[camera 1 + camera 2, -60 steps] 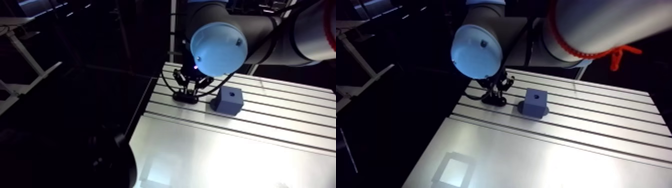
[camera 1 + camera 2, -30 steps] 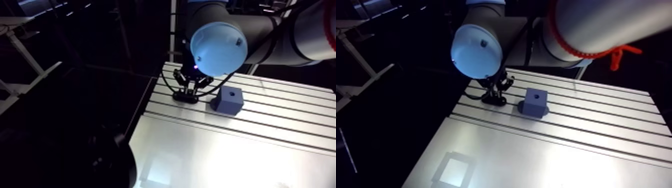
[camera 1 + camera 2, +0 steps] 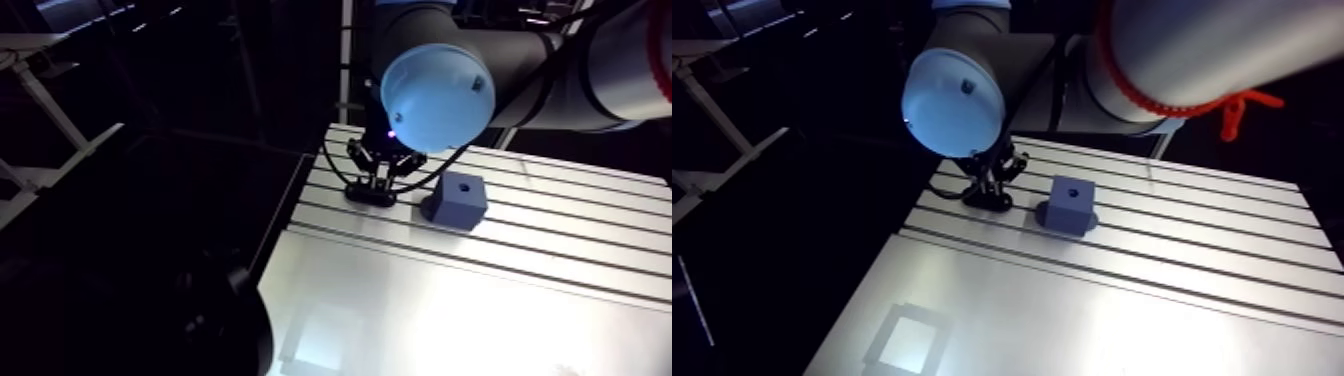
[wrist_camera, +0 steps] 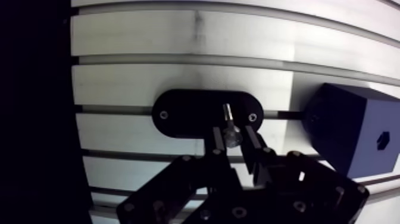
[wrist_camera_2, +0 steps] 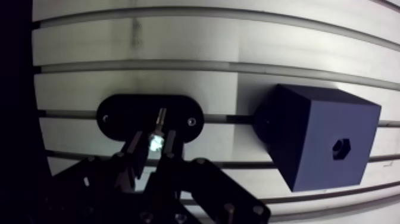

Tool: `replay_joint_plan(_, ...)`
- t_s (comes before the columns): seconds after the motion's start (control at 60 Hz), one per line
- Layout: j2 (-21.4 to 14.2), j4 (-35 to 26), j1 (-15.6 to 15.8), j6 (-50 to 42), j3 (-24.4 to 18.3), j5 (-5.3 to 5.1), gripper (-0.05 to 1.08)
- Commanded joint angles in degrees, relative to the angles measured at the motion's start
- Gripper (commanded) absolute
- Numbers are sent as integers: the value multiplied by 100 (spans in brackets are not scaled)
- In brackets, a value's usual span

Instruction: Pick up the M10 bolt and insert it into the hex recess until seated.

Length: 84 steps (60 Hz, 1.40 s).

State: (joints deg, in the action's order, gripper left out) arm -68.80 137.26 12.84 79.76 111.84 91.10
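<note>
Nothing has visibly moved since the earlier frames. My tool (image 4: 233, 133) pinches the head of the M10 bolt (image 4: 227, 113), whose shank points down at the black oval holder (image 4: 184, 114) on the table (image 4: 131, 80). I cannot tell whether its tip touches the holder. Beside the tool sits the blue block (image 5: 309, 137), with its hex recess (image 5: 341, 149) in view. In the arm view, upper centre, the tool is dark and the bolt cannot be made out.
</note>
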Motion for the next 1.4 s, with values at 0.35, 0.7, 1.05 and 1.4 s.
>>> replay_joint_plan(0.35,-14,-1,0,0,-17,0,74)
replay_joint_plan(0.7,-107,-34,-8,0,-42,-41,80)
replay_joint_plan(1.05,-527,-467,-9,9,-260,-44,86)
replay_joint_plan(1.4,-877,-1471,-238,245,-851,-36,96)
